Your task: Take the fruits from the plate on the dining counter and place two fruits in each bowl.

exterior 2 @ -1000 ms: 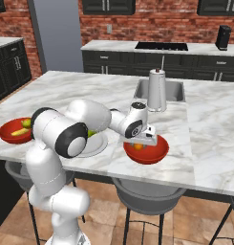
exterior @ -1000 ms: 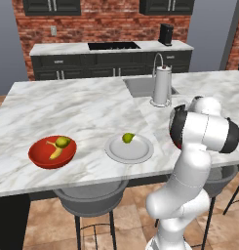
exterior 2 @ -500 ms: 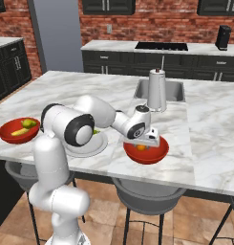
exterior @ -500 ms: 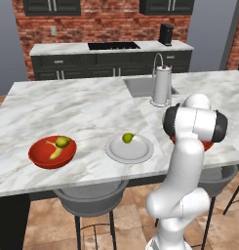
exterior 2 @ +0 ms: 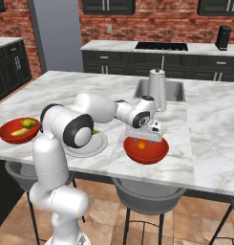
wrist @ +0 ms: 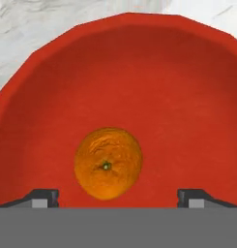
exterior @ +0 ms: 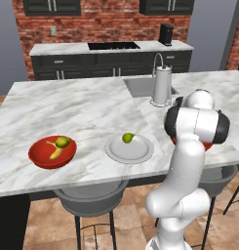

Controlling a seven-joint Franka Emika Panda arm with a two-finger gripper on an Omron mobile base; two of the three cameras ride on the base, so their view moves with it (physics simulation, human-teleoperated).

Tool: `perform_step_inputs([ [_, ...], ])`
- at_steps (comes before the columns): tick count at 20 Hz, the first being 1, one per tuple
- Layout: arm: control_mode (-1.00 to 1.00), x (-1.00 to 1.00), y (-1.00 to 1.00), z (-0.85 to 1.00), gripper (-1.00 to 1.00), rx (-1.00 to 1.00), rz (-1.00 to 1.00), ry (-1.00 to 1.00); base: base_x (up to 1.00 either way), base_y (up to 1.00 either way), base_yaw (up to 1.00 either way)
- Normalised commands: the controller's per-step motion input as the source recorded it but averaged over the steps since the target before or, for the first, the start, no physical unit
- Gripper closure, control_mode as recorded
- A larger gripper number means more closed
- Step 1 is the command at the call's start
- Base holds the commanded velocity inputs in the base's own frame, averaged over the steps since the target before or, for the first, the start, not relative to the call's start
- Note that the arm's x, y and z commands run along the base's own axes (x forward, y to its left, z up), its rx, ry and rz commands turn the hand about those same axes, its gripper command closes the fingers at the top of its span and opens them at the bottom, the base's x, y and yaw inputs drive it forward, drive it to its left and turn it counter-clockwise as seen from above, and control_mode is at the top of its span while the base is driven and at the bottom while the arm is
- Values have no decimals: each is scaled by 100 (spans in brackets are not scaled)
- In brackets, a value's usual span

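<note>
My gripper (exterior 2: 145,138) hangs open just above the right red bowl (exterior 2: 148,154) on the dining counter (exterior 2: 66,88). In the hand view its fingertips (wrist: 42,197) stand wide apart on either side of a round orange fruit (wrist: 108,163), which lies loose on the bowl's floor (wrist: 139,72). The left red bowl (exterior: 42,157) holds a banana (exterior: 55,152) and a yellow-green fruit (exterior: 63,142). One more yellow-green fruit (exterior: 128,138) sits on the pale grey plate (exterior: 136,154) between the bowls. My own arm hides most of the right bowl in the left base view.
A paper towel roll on a holder stands by the sink (exterior 2: 173,91), just behind the right bowl. Grey stools (exterior 2: 147,196) sit under the counter's front edge. A dark-cabinet counter with a cooktop (exterior: 113,46) runs along the brick wall.
The jaws have spread wide and the orange fruit now lies free in the right bowl. My elbow has swung a little to the right.
</note>
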Motion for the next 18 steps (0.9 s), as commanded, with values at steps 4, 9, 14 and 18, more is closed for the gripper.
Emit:
perform_step_inputs([
  [4,-100,-26,27,74,-100,-2,0,2,0,0,0],
  [9,-100,-33,72,32,-100,-2,0,7,0,0,0],
  [14,-100,-14,99,0,-100,-7,-2,9,0,0,0],
  [18,-100,0,91,7,-100,-2,-17,8,0,0,0],
])
